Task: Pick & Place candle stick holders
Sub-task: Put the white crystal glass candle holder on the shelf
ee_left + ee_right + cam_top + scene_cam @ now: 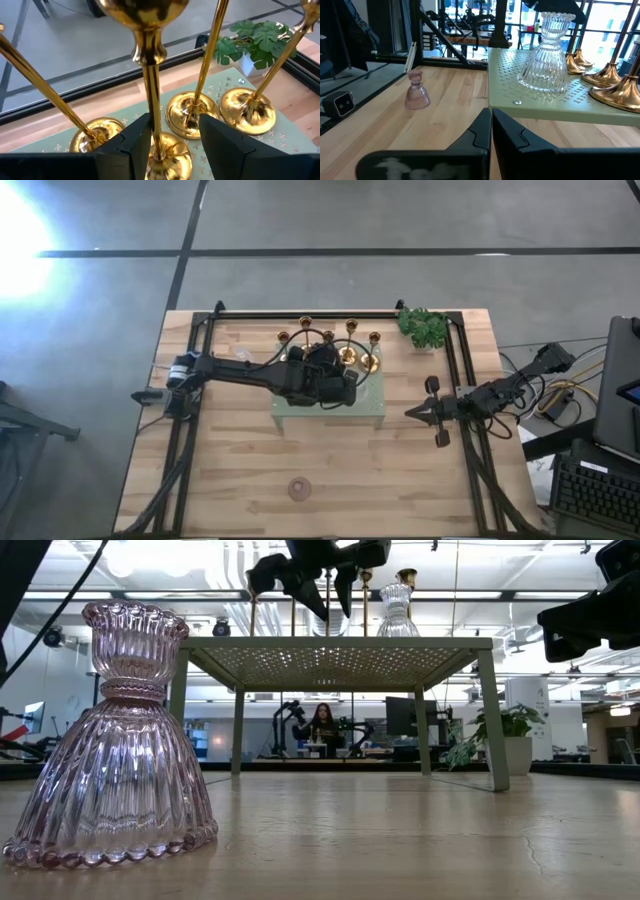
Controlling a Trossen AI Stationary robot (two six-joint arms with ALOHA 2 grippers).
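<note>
Five gold holders (pixel 328 337) stand by their round bases on the pale green perforated tray (pixel 375 415). My left gripper (pixel 175 145) is open over the tray. Its fingers stand on either side of the thin stem (pixel 152 115) of one gold holder, whose base (pixel 170 160) rests on the tray. A clear glass holder (pixel 547 50) stands on the tray's near part. A pinkish glass holder (pixel 299 488) stands on the table near the front edge. My right gripper (pixel 415 412) is shut and empty, right of the tray. My left gripper has the gold holder's stem (pixel 154 127) between its open fingers, low on the stem and close beside one finger (pixel 135 142). I cannot tell whether that finger touches it. The fingers come in slanting down from the table's front. The holder stands upright on the tray.
A green leafy plant stands at the table's far right corner. The other gold stems (pixel 210 55) stand close around my left gripper. A black frame rail (pixel 330 313) runs along the far edge. Bare wood lies at the table's front (pixel 400 490).
</note>
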